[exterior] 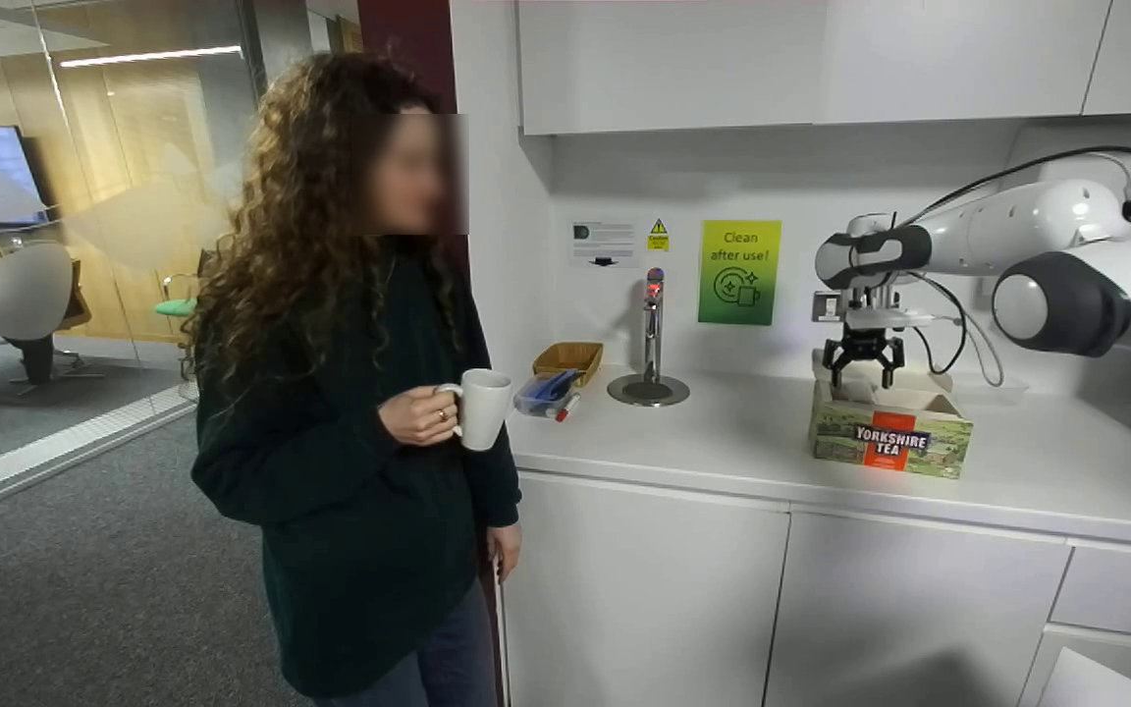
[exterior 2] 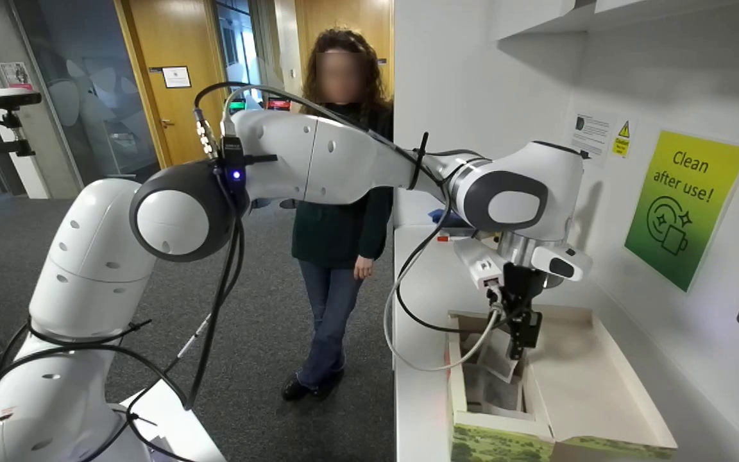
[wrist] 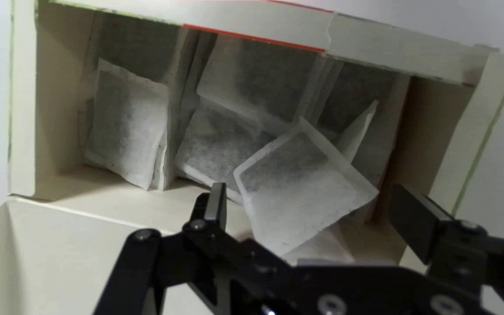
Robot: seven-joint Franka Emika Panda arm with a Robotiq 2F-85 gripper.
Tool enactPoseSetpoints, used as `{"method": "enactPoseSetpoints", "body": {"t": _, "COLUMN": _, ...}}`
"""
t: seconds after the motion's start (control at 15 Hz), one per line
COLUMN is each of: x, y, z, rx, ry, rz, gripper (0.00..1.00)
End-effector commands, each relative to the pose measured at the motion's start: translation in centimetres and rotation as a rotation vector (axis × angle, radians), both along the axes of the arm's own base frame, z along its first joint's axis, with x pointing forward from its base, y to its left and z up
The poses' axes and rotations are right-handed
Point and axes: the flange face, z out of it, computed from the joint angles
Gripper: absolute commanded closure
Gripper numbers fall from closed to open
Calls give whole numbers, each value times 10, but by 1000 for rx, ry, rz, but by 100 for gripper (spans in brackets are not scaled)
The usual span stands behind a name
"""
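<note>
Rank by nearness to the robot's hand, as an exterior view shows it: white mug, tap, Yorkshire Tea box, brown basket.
From the robot's hand, in an exterior view:
1. Yorkshire Tea box: right beneath it.
2. Tap: left in the picture, on the counter.
3. Brown basket: further left, past the tap.
4. White mug: farthest left, held by the person.

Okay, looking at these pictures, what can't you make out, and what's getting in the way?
Woman's face: blurred in both exterior views.
White mug: in an exterior view, hidden behind the robot arm.
White notice: text too small to read in both exterior views.
Tea bags: in the wrist view, upper ones and the end effector hide parts of others.
Tea box: near side cut off by the bottom edge in an exterior view.
</note>
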Motion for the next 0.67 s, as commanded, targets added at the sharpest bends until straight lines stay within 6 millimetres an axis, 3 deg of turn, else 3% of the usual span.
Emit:
{"method": "enactPoseSetpoints", "body": {"t": 0.0, "x": 1, "y": 3, "z": -1, "rx": 2, "ry": 2, "rz": 3, "gripper": 0}}
{"method": "enactPoseSetpoints", "body": {"t": 0.13, "x": 3, "y": 6, "z": -2, "rx": 4, "ry": 4, "rz": 9, "gripper": 0}}
{"method": "enactPoseSetpoints", "body": {"t": 0.2, "x": 3, "y": 5, "z": -1, "rx": 1, "ry": -4, "rz": 8, "gripper": 25}}
{"method": "enactPoseSetpoints", "body": {"t": 0.27, "x": 3, "y": 4, "z": -1, "rx": -6, "ry": -12, "rz": 0, "gripper": 26}}
{"method": "enactPoseSetpoints", "body": {"t": 0.6, "x": 4, "y": 0, "z": -4, "rx": -16, "ry": -32, "rz": -6, "gripper": 62}}
